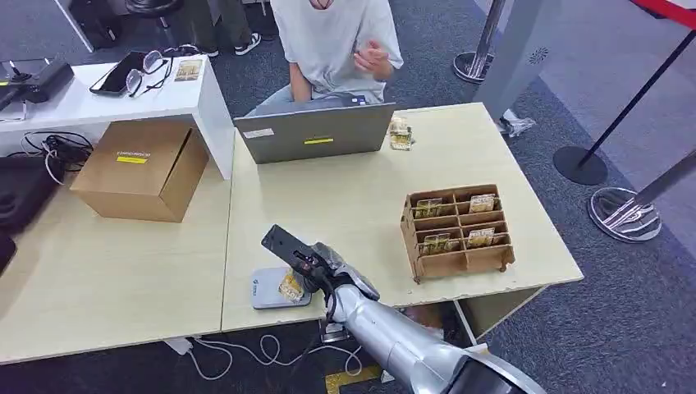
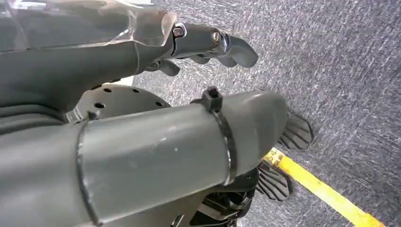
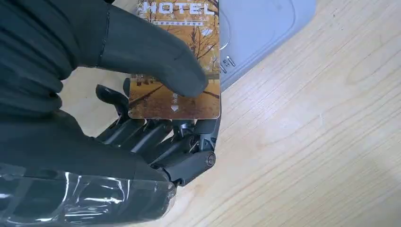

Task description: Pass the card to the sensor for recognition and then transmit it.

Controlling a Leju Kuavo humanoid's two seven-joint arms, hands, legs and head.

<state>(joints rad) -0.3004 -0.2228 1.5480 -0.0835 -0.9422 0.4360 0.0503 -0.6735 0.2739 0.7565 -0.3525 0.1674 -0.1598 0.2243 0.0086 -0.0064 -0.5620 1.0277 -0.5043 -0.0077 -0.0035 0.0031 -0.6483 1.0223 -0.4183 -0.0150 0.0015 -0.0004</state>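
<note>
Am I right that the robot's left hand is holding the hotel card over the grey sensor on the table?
Not quite: the right hand holds the card over the grey sensor, as the right wrist view shows. The left hand hangs over the carpet.

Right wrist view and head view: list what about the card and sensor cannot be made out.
- Card: the thumb of the right hand hides its middle print in the right wrist view.
- Grey sensor: cut off by the picture's edge there.
- Card to sensor: touching or hovering, cannot tell.
- Head view: card print too small.
</note>
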